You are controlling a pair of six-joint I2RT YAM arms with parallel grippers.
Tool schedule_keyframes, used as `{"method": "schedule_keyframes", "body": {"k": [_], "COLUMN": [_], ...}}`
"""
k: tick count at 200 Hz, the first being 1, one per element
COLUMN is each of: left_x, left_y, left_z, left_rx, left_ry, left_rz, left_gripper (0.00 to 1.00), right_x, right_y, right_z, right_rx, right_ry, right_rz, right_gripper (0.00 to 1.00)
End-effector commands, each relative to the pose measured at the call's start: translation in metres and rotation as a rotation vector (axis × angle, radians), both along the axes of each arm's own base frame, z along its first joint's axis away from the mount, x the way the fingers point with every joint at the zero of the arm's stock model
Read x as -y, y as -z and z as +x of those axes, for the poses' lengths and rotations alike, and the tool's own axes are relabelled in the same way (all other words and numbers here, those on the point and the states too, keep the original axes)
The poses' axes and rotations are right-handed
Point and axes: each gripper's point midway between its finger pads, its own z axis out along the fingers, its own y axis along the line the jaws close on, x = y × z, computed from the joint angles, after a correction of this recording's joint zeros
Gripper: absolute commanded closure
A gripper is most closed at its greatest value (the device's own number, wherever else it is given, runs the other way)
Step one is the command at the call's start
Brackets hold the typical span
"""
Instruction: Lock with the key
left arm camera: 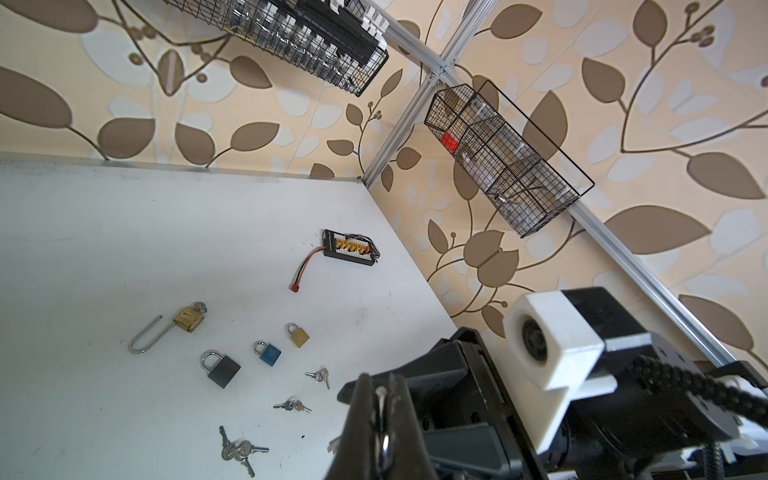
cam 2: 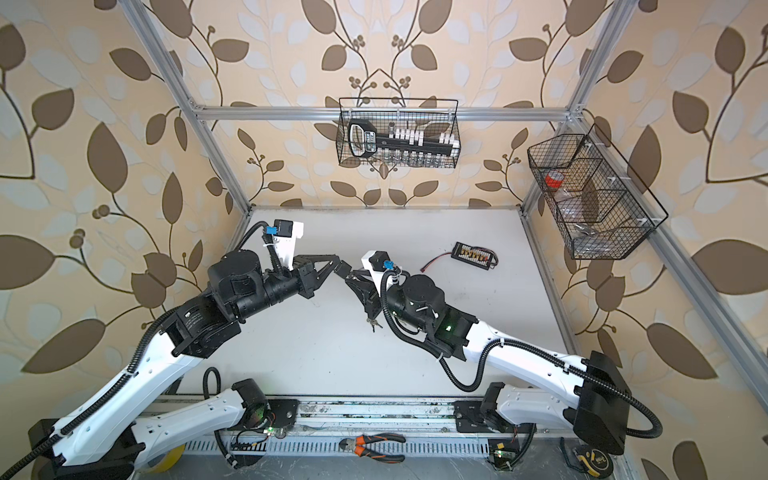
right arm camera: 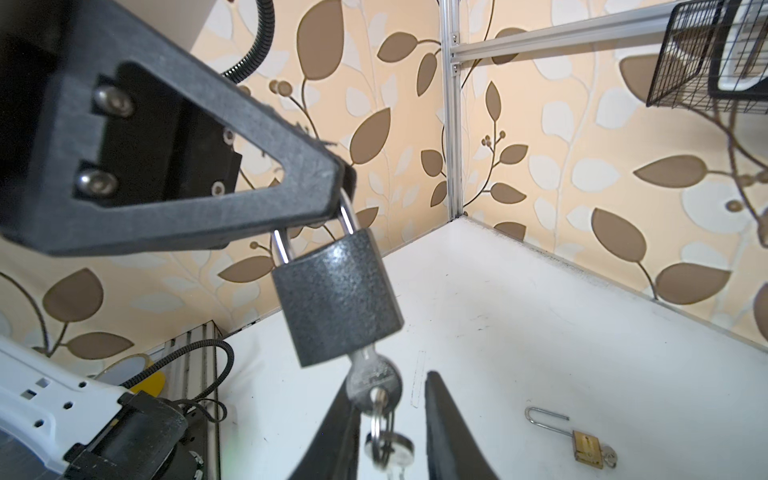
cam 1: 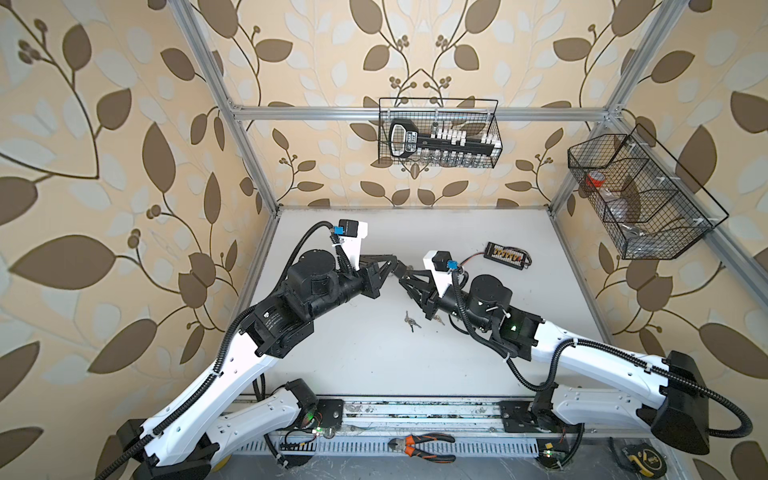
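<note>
Top views, arms: both reach to the middle above the table [cam 1: 353, 353]. The left gripper [cam 1: 396, 266] and right gripper [cam 1: 405, 277] meet tip to tip, clear of the surface. The lock between them is too small to make out in both top views.
Top views, reason: probably one arm steadies and one turns, since a lock lying loose would spin with the key.
Left wrist, left gripper [left arm camera: 381, 386]: jaws pressed together on the silver shackle [left arm camera: 380, 397]. The lock body hangs out of sight below.
Left wrist, table: a black padlock [left arm camera: 220, 368], a blue padlock [left arm camera: 268, 353], a small brass padlock [left arm camera: 298, 336], a long-shackled brass padlock [left arm camera: 189, 318] and some key bunches [left arm camera: 239, 451] lie apart from one another, not in play.
Right wrist, grey padlock [right arm camera: 336, 299]: hangs in the air by its shackle from the left gripper [right arm camera: 343, 191], keyway downward. Both shackle legs look seated in the body.
Right wrist, key [right arm camera: 374, 376]: sits in the keyway with its bow sticking out beneath. A ring [right arm camera: 380, 415] and a second key [right arm camera: 390, 451] dangle from the bow.
Right wrist, right gripper [right arm camera: 392, 386]: jaws partly apart, one on each side of the bow. There is a clear gap on one side, so it grips nothing yet.
Judgement, step: pinch the bow, then turn. Hanging the lock keyway-down offers the bow straight to the right arm.
Judgement, risk: the lock can swing on its shackle, and the ring may get caught in the pinch.
</note>
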Motion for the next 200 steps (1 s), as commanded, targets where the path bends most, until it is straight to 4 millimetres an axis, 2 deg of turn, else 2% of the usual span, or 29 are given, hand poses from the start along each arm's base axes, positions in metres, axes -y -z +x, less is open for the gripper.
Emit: {"method": "schedule_keyframes", "body": {"k": [1, 18, 54, 118, 147, 171, 200], "left_x": [-0.008, -0.010, -0.013, -0.014, -0.018, -0.032, -0.061], "left_y": [-0.023, -0.024, -0.026, -0.026, -0.023, -0.013, 0.005], "left_z": [-0.001, -0.002, -0.003, -0.005, -0.005, -0.002, 0.002], "left_rx": [0.053, 0.056, 0.064, 0.062, 0.061, 0.046, 0.013], "left_ry": [-0.028, -0.032, -0.040, -0.037, -0.055, -0.124, -0.251], "left_rz": [-0.048, -0.050, -0.048, -0.050, -0.037, 0.015, 0.114], "left_gripper": [1.00, 1.00, 1.00, 1.00, 1.00, 1.00, 1.00], "right_x": [0.001, 0.001, 0.008, 0.028, 0.030, 0.028, 0.020], "right_y": [0.001, 0.004, 0.033, 0.067, 0.075, 0.082, 0.101], "right_z": [0.004, 0.004, 0.005, 0.004, 0.004, 0.003, 0.000], "right_rx": [-0.005, -0.009, -0.052, -0.133, -0.139, -0.140, -0.156], "right_ry": [0.026, 0.031, 0.055, 0.095, 0.101, 0.089, 0.069], "right_rz": [0.007, -0.004, -0.041, -0.043, -0.077, -0.117, -0.207], "right_gripper": [0.79, 0.85, 1.00, 1.00, 1.00, 1.00, 1.00]}}
